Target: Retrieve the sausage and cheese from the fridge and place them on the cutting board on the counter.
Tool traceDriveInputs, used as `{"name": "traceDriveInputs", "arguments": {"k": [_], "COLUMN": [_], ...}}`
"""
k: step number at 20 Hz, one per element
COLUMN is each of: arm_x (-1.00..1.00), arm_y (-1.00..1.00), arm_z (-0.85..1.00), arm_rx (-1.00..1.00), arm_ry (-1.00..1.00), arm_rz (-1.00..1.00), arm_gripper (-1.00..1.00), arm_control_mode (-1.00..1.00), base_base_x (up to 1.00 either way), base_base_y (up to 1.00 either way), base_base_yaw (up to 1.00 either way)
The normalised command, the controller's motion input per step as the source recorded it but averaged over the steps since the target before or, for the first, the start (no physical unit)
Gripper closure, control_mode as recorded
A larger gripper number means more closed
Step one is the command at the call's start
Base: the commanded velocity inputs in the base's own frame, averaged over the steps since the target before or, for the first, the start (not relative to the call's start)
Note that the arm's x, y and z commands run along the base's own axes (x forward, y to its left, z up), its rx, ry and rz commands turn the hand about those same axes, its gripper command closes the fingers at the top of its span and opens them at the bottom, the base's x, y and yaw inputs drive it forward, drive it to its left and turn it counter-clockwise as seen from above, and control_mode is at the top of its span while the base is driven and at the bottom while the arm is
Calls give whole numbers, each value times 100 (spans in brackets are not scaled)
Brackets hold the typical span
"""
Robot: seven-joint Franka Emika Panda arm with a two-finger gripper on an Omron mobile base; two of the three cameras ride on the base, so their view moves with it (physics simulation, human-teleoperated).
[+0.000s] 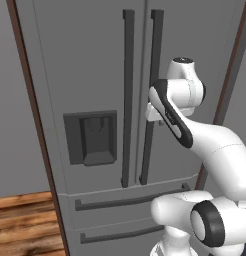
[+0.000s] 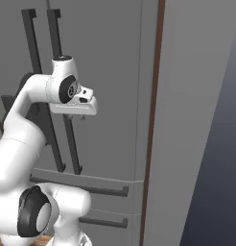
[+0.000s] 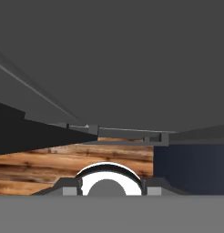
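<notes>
The grey fridge [image 1: 95, 65] [image 2: 110, 57] fills the base views, with both doors closed. My gripper [image 1: 157, 120] [image 2: 80, 115] hangs right against the right door's long dark handle [image 1: 155, 55] [image 2: 55, 38], about halfway up it. In the hand view the camera looks down the door face. The handle [image 3: 36, 132] runs off to the left of the gripper [image 3: 111, 189], not between the fingertips. The fingertips [image 3: 72, 187] stand apart with nothing between them. The sausage and cheese are hidden behind the closed doors. The cutting board and counter are out of view.
The left door carries a dark dispenser panel [image 1: 91, 137]. Two bottom drawers with dark bar handles [image 1: 125, 202] lie below the doors. Brown trim [image 1: 30, 100] [image 2: 156, 96] frames the fridge, with a grey wall panel [image 2: 201, 120] to the right. Wooden floor [image 1: 20, 220] shows at lower left.
</notes>
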Motion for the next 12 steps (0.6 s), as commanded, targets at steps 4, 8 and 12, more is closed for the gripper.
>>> {"name": "traceDriveInputs", "arguments": {"k": [4,8,12], "arm_x": [0,0,0], "arm_y": [0,0,0], "arm_z": [0,0,0], "arm_rx": [0,0,0], "arm_ry": [0,0,0], "arm_rz": [0,0,0], "arm_gripper": [-100,-100,-100], "arm_control_mode": [100,100,100], "base_base_x": [0,0,0], "base_base_y": [0,0,0], "base_base_yaw": [0,0,0]}}
